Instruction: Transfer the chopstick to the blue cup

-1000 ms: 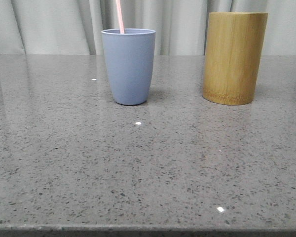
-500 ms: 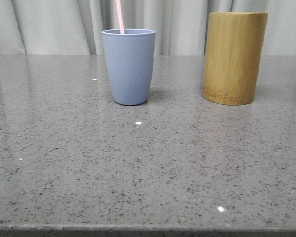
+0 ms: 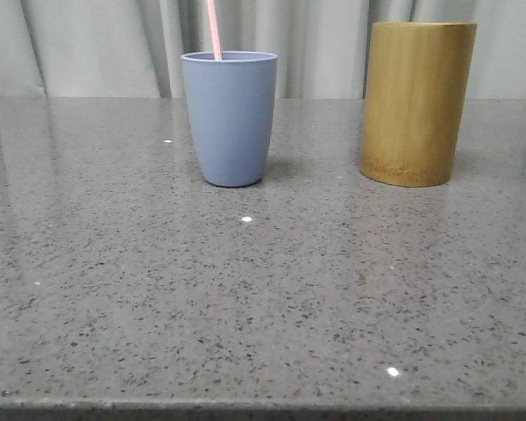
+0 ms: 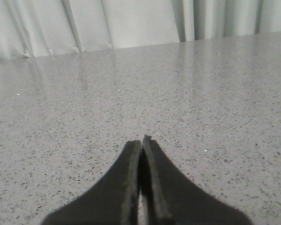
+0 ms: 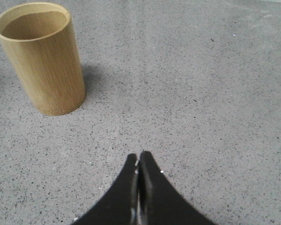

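Note:
The blue cup [image 3: 230, 117] stands upright on the grey stone table at centre-left of the front view. A pale pink chopstick [image 3: 214, 29] sticks up out of it near its left rim; only the top end shows. Neither gripper shows in the front view. My left gripper [image 4: 141, 140] is shut and empty, low over bare tabletop. My right gripper [image 5: 139, 157] is shut and empty over the table, with the bamboo holder [image 5: 41, 57] standing apart from it; the part of the holder's inside that shows holds nothing.
The tall yellow-brown bamboo holder [image 3: 415, 103] stands to the right of the blue cup. Pale curtains [image 3: 96, 44] hang behind the table's far edge. The table's front edge [image 3: 263, 408] runs along the bottom of the front view.

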Tool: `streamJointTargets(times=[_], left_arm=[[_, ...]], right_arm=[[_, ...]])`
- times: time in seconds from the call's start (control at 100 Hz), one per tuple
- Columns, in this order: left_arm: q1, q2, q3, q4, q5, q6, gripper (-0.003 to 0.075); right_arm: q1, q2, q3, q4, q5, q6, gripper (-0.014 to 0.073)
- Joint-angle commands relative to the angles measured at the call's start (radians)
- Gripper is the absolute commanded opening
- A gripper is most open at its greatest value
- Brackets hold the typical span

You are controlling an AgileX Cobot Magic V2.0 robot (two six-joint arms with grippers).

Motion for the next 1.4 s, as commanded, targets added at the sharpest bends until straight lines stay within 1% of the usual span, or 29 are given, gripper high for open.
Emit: streamJointTargets(times=[0.0, 0.62, 0.84, 1.0, 1.389], left_arm=[[0.003, -0.033, 0.011, 0.029, -0.081, -0.04, -0.0019], [0.003, -0.033, 0.011, 0.042, -0.096, -0.04, -0.0019], [0.003, -0.033, 0.011, 0.042, -0.167, -0.04, -0.0019], [0.003, -0.033, 0.011, 0.02, -0.167, -0.04, -0.0019], [0.003, -0.033, 0.011, 0.018, -0.167, -0.04, -0.0019]], right_arm=[[-0.006, 0.002, -0.023, -0.02, -0.073, -0.008, -0.0067], [-0.006, 0.002, -0.023, -0.02, -0.073, -0.008, -0.0067], [-0.006, 0.002, -0.023, -0.02, -0.073, -0.008, -0.0067], [-0.006, 0.002, -0.023, -0.02, -0.073, -0.008, -0.0067], [-0.006, 0.002, -0.023, -0.02, -0.073, -0.008, -0.0067]])
